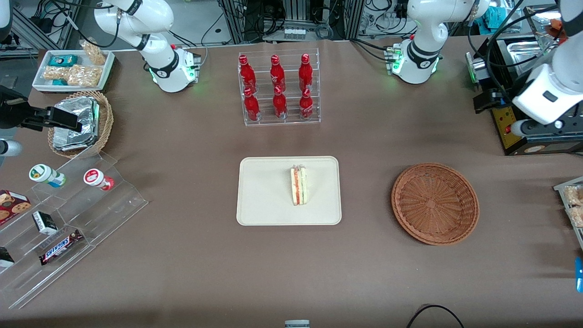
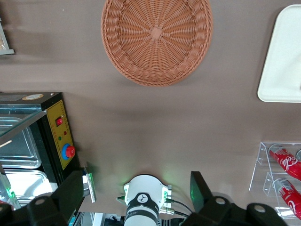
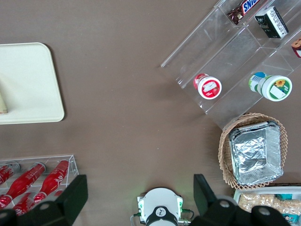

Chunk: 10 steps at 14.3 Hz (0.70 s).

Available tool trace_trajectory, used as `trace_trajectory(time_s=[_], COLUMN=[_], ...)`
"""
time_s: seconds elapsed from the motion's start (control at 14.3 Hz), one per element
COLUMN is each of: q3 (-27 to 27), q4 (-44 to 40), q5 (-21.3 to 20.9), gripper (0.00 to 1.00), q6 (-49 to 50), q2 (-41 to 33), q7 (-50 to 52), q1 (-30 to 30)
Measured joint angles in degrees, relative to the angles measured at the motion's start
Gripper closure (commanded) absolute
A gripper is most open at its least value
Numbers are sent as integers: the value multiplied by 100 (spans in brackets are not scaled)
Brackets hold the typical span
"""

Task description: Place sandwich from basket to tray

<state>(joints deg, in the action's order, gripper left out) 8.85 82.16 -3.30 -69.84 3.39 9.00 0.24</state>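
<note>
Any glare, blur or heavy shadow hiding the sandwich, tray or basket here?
Front view: even light, sandwich sharp on the tray; basket empty, soft shadow only. Left wrist view: basket weave crisp; gripper raised above the table, jaws open, slightly soft. Right wrist view: mild glare on foil.

Quick count: one sandwich (image 1: 299, 186), one cream tray (image 1: 255, 209), one reddish-brown basket (image 1: 435, 203), six red soda bottles (image 1: 276, 86) in a clear rack, one tan basket (image 1: 105, 119) with foil containers, two yogurt cups (image 1: 45, 175), one Snickers bar (image 1: 61, 246), and two end effectors (image 2: 136, 200).
</note>
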Motion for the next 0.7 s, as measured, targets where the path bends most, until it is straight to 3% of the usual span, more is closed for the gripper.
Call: trace_trajectory(time_s=[0.42, 0.7], q3=[22, 43], q4=[-30, -46], q5=[-2, 297], gripper=[0, 0], q6=[16, 10], q2=[-96, -160], q7=[486, 500], q1=[69, 340])
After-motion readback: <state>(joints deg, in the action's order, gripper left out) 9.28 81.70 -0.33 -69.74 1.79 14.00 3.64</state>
